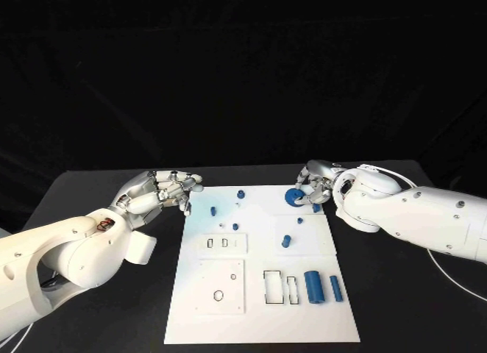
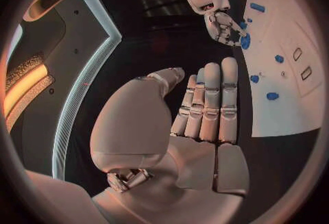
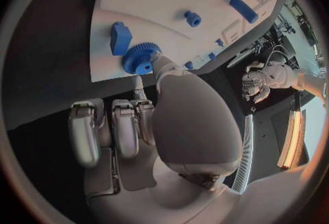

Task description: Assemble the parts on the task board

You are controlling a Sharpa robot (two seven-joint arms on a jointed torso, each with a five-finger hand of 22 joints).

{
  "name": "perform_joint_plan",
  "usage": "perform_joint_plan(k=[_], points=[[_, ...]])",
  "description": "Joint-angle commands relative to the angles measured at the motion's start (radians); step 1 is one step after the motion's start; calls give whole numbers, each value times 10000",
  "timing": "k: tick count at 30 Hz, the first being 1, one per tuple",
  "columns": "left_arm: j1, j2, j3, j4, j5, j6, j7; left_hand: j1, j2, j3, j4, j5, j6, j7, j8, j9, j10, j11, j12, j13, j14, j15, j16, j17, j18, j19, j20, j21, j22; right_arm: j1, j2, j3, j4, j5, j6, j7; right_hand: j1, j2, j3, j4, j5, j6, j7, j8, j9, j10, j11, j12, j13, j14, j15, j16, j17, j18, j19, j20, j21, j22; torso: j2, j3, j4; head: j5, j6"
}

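The white task board [image 1: 260, 294] lies mid-table. At its far right corner my right hand [image 1: 320, 184] pinches a blue gear [image 1: 294, 196] between thumb and a finger; the right wrist view shows the gear [image 3: 141, 58] at the board's edge beside a blue block [image 3: 120, 38]. My left hand [image 1: 159, 193] hovers off the board's far left corner and holds nothing; its fingers [image 2: 209, 103] lie straight and side by side, with the thumb apart. Small blue pegs [image 1: 232, 226] stand on the board's far half. Two blue cylinders [image 1: 313, 287] lie near its right edge.
Rectangular and oval recesses [image 1: 275, 287] are cut into the board's near half. A white cable [image 1: 461, 276] runs over the black table on the right. Black table shows on both sides of the board.
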Motion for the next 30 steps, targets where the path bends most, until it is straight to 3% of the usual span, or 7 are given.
perform_joint_plan(k=[1, 10, 19, 24, 30], points=[[11, -2, 8, 9, 20, 171, 117, 33, 2, 51, -9, -19, -62, 12, 6, 13, -104, 2, -33, 10, -48, -3, 57, -16, 139, -75, -13, 77, 21, -23, 46, 0, -40, -44, 341, 58, -66, 55, -63, 3, 89, -49, 33, 59, 18, 704, 52, 18, 2232, 1026, 98, 62, 2550, -164, 921, 77, 67, 2462, 6, -4, -9, 63, -28], [11, -15, 8, 11, 20, 171, 100, 27, -2, 53, -11, -20, -71, 19, 1, 13, -112, 7, -38, 9, -49, -1, 57, -17, 139, -83, -12, 86, 27, -52, 145, -1, -160, 79, 376, 151, -64, 157, -59, 4, 247, -26, 35, 85, 29, 718, 56, 37, 2256, 1031, 104, 72, 2576, -176, 945, 87, 107, 2503, -6, -10, 15, 57, -48], [11, -30, 8, 19, 20, 181, 80, 27, -2, 53, -11, -20, -71, 19, 1, 13, -112, 7, -38, 9, -49, -1, 57, -17, 139, -83, -12, 86, 27, -84, 218, -5, -240, 18, 361, 109, 29, 340, 70, -31, 455, 114, 6, 159, 47, 753, 31, 74, 2301, 1035, 92, 78, 2594, -186, 966, 86, 140, 2537, -1, 5, -13, 89, -46], [11, -39, 8, 21, 20, 194, 75, 14, -2, 59, -12, -21, -91, 31, -10, 14, -127, 16, -46, 9, -52, 6, 58, -20, 138, -99, -7, 105, 39, -99, 208, -9, -187, -333, 121, 31, 686, 419, 681, -284, 1040, 462, -107, 317, 72, 750, -77, 68, 2306, 1040, 0, 85, 2616, -207, 1011, 14, 211, 2606, -8, 7, -18, 90, -55], [11, -28, 8, 17, 20, 209, 77, 14, -2, 59, -12, -21, -91, 31, -10, 14, -127, 16, -46, 9, -52, 6, 58, -20, 138, -99, -7, 105, 39, -135, 176, -10, 73, -1245, -719, 37, 941, 375, 1535, -533, 994, 917, -269, 588, 155, 872, -224, 186, 2431, 1038, -129, 82, 2608, -215, 1028, -104, 237, 2631, -11, 8, -6, 57, -37]])
